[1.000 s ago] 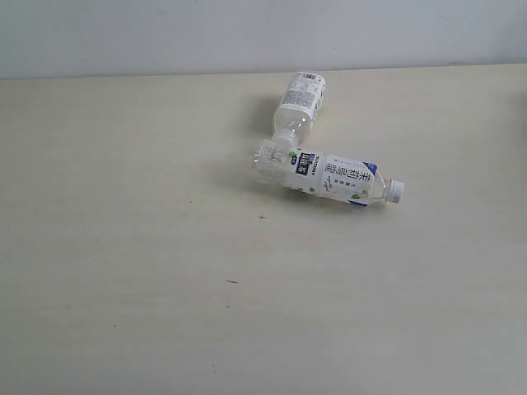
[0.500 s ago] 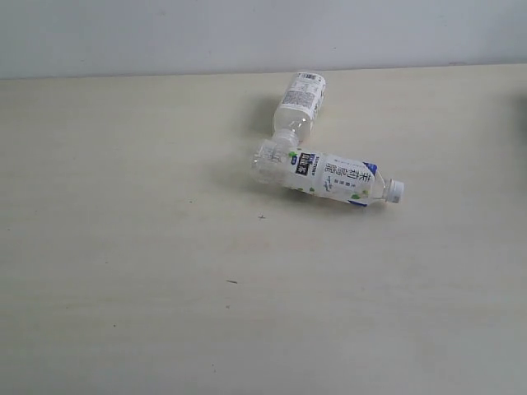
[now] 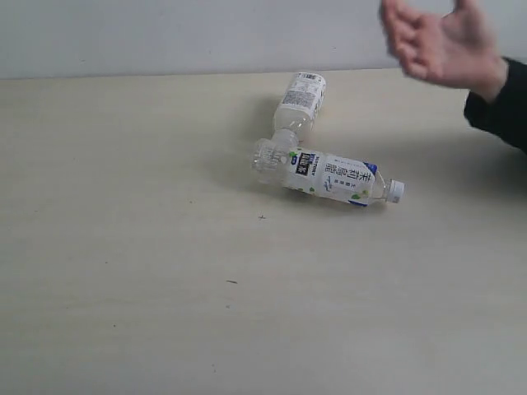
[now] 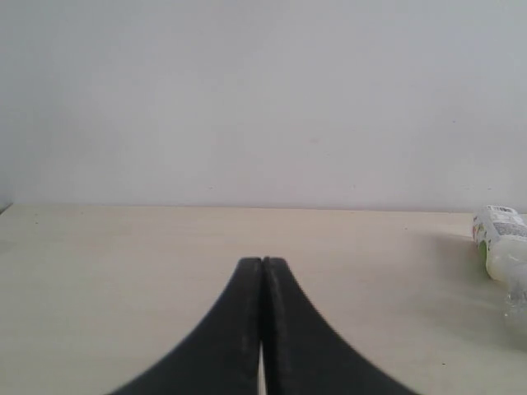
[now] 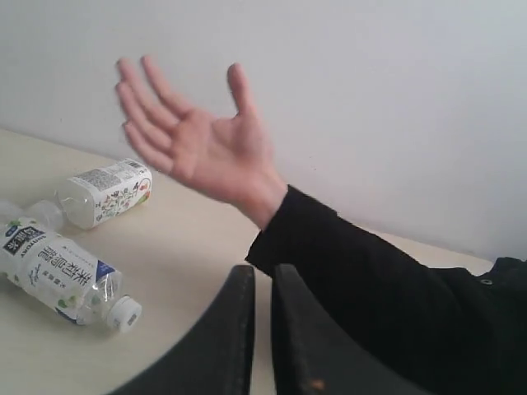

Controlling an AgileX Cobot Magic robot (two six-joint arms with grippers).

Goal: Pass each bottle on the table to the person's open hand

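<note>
Clear plastic, white-labelled, lying flat on cream-beige worktop point(image 3: 123, 263): white-capped bottle point(image 3: 333, 178), second bottle point(image 3: 298, 103), neck touching its base. Neither handed over yet, apparently. Open hand point(image 3: 440, 41) aloft, well apart from white-capped bottle. Left end effector point(image 4: 262, 265) pressed together, empty; right end effector point(image 5: 263, 271) nearly together, empty.

- White-capped bottle point(image 3: 329, 177): large dark Chinese characters run along its body, and there is a small dark patch with white lettering. Neither is sharp enough to read.
- Second bottle point(image 3: 300, 97), at the white-capped bottle's base end: fine print only, illegible.
</note>
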